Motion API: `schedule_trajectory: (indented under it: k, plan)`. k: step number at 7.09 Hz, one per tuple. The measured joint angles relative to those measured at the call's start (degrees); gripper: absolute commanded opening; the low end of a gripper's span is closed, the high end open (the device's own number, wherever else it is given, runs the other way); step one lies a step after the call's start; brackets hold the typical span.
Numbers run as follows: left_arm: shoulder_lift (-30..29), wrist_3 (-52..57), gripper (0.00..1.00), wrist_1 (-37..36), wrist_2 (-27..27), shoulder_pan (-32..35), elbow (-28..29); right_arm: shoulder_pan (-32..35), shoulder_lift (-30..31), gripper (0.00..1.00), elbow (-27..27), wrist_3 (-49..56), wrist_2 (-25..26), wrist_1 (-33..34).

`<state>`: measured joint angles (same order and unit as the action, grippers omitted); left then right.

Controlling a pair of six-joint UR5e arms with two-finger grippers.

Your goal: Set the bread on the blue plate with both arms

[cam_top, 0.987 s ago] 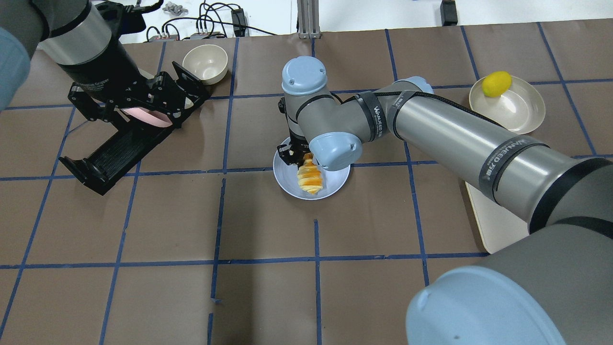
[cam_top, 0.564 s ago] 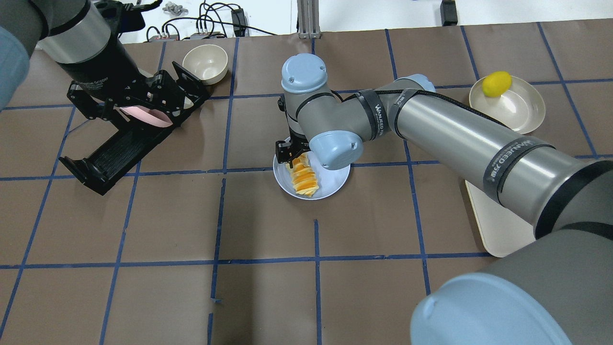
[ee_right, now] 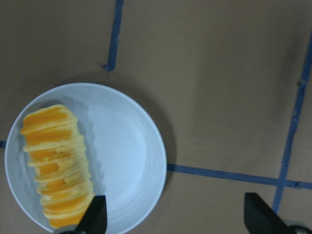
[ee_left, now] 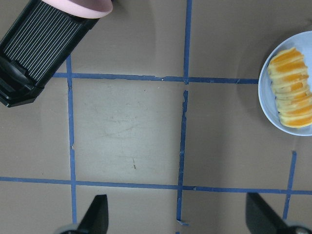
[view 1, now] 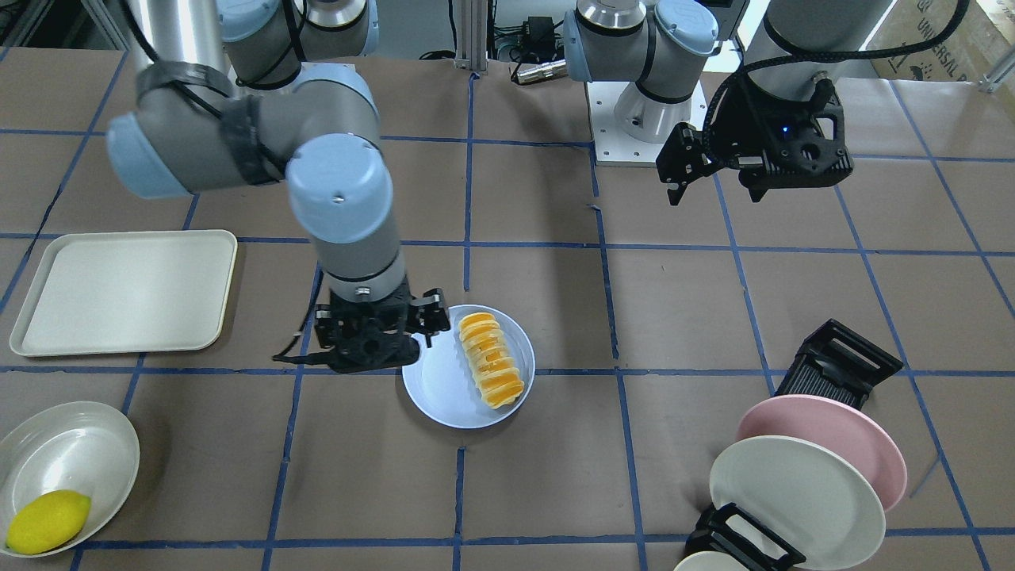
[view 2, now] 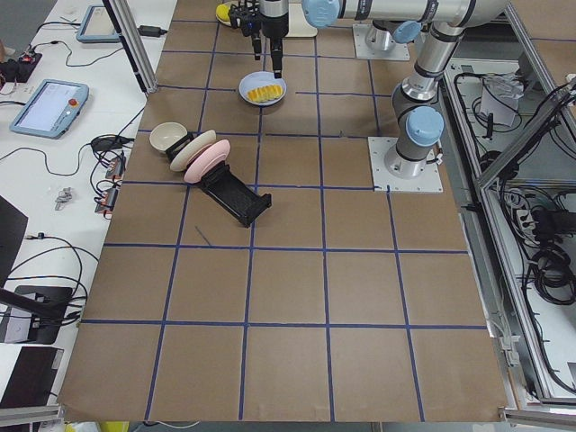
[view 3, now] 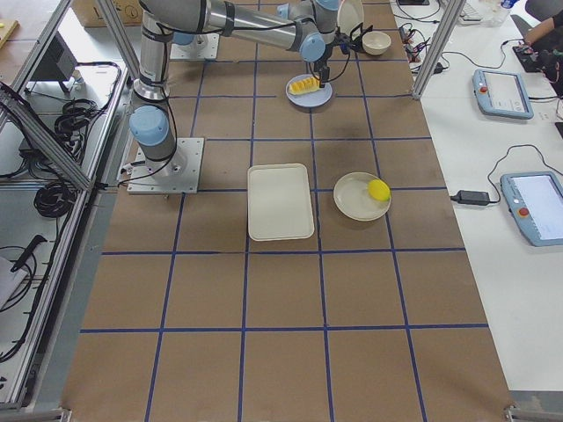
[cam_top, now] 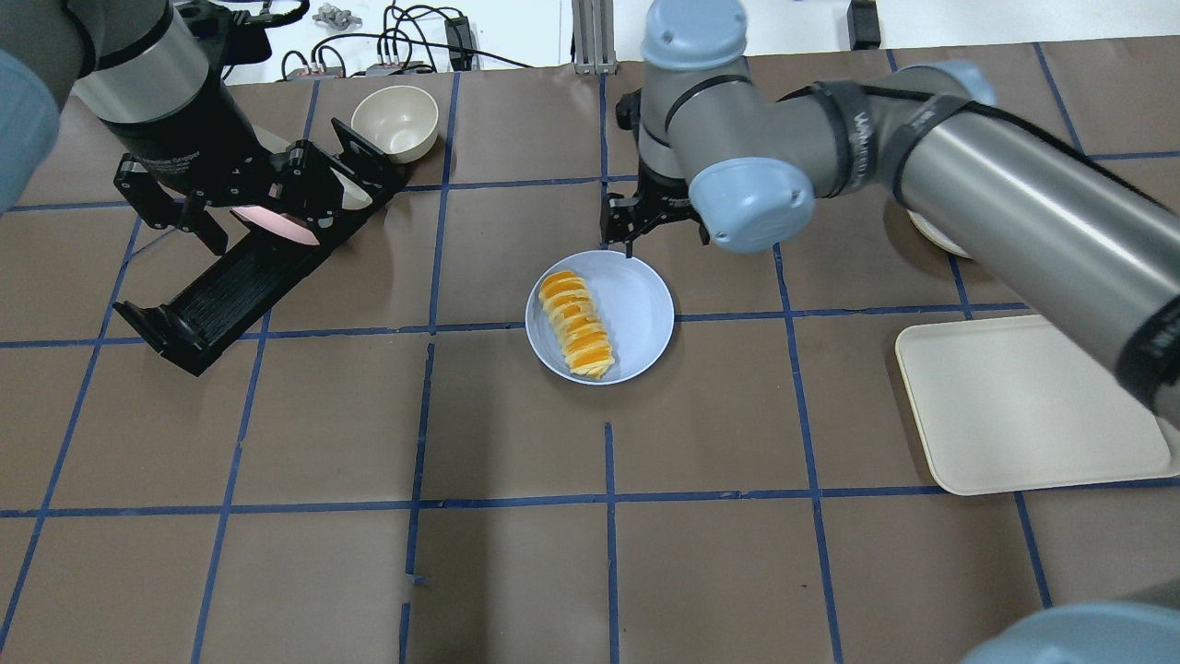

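Note:
The bread [cam_top: 576, 325], orange and cream ridged, lies loose on the left half of the blue plate [cam_top: 641, 318] at the table's middle. It also shows in the front view [view 1: 492, 359] on the plate [view 1: 434, 388] and in the right wrist view [ee_right: 56, 165]. My right gripper [cam_top: 631, 231] is open and empty, raised beside the plate's far edge, clear of the bread; its fingertips [ee_right: 95, 217] stand wide apart. My left gripper [view 1: 753, 162] is open and empty, high over the table's left side near the rack; its fingertips [ee_left: 95, 217] frame bare table.
A black dish rack [view 1: 840, 365] holds a pink plate [view 1: 833, 440] and a cream plate [view 1: 793, 500]. A cream bowl [cam_top: 395, 120] sits behind it. A cream tray [cam_top: 1023, 406] lies at the right. A lemon [view 1: 47, 519] rests in a cream dish [view 1: 71, 452].
My right gripper has let go of the bread, risen and pulled back past the plate's far edge. The bread now lies free on the plate. The left gripper shifted slightly.

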<state>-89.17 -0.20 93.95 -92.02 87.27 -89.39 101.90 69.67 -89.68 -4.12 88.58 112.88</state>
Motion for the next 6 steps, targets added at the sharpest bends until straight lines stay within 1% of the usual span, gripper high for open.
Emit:
schedule_trajectory:
  k: [2, 3, 4, 6]
  plan:
    - [0.0, -0.1, 1.00, 0.0, 0.0, 0.0, 0.0, -8.4, 5.9, 1.00, -0.7, 6.8, -0.4, -2.3]
    - [0.0, 0.0, 1.00, 0.0, 0.0, 0.0, 0.0, -10.9, 9.6, 1.00, -1.9, 8.5, -0.4, -3.4]
    - [0.1, 0.0, 1.00, 0.0, 0.0, 0.0, 0.0, -12.1, 13.9, 0.99, -4.6, 9.2, -0.1, -4.1]
    - [0.2, -0.1, 1.00, 0.0, 0.1, 0.0, -0.2, -12.7, 22.5, 0.98, -12.5, 9.5, 0.0, -5.5]
